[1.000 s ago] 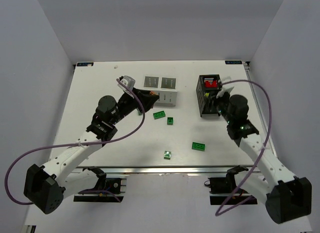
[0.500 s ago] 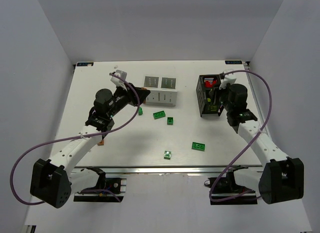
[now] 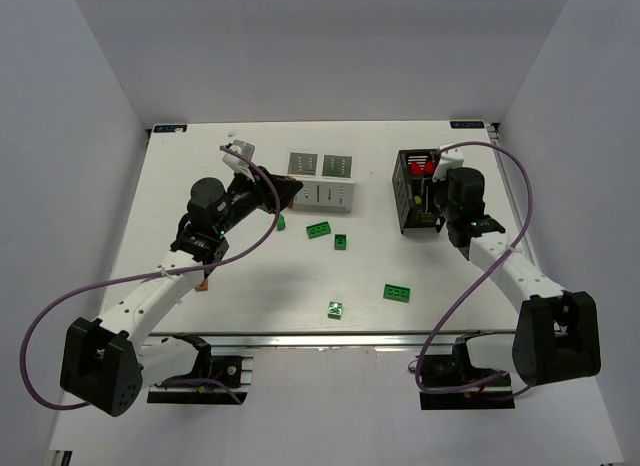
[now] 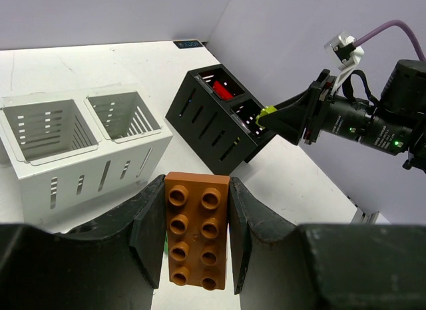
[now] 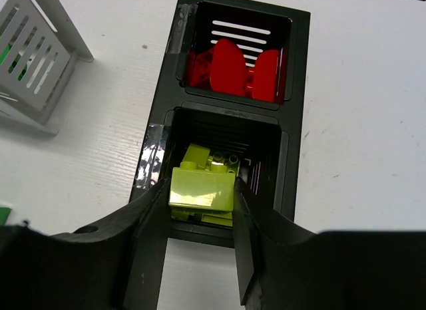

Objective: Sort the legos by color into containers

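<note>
- Black box (image 5: 299, 90): red bricks (image 5: 233, 67) sit in its far compartment and yellow-green ones in the near. A brick released close to the divider could mix them.
- White box (image 4: 66, 170): green bricks show through the slots in its side.
- Right gripper (image 5: 202, 198) clamps a yellow-green brick (image 5: 203, 187) over the near compartment.
- Left gripper (image 4: 197, 233) pinches an orange-brown brick (image 4: 196, 257) just beside the white box. Its colour matches no pile, so it risks being misplaced.
- Green bricks (image 3: 320, 229) lie loose on the table (image 3: 200, 316).
</note>
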Tool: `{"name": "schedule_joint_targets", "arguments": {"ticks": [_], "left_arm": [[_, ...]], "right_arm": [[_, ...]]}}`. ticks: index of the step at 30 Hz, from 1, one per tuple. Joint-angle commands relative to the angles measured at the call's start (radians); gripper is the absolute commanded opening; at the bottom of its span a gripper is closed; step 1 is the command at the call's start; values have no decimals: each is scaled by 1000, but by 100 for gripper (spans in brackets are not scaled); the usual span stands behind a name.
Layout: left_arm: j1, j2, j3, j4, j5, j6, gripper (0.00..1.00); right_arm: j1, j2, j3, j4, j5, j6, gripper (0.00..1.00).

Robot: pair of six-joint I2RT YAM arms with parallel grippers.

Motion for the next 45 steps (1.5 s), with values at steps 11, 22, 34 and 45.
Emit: {"name": "schedule_joint_targets", "arguments": {"ticks": [11,22,34,45], "left_arm": [[9,-2,27,20,33,1,0],[11,6,30,21,47,2,0],[32,26,36,1,35,15,0],[123,144,51,64,88,-2,0]], "right_arm": [[-1,16,14,59,22,-22,53],[-1,-10,1,61,6,-21,62],[-3,-85,10,-25,-102,-124,61],[17,-317,-42,-120,-471,-311,39]]}}
